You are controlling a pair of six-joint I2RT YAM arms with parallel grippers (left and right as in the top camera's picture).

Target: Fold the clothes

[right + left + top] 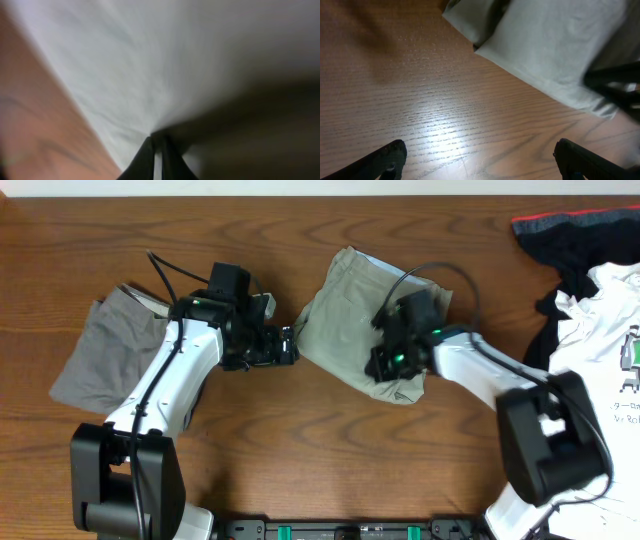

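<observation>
A brown wooden tabletop (300, 450) with long, wavy grain running left to right fills the overhead view from edge to edge. In the left wrist view the wood looks lighter, and a soft pale sheen of reflected light lies across it.

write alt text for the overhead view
Pale khaki shorts lie in the middle of a wooden table, the right hand down on their near part and the left hand just beside their edge. Darker grey shorts lie far left; a white T-shirt and black garment far right.
</observation>
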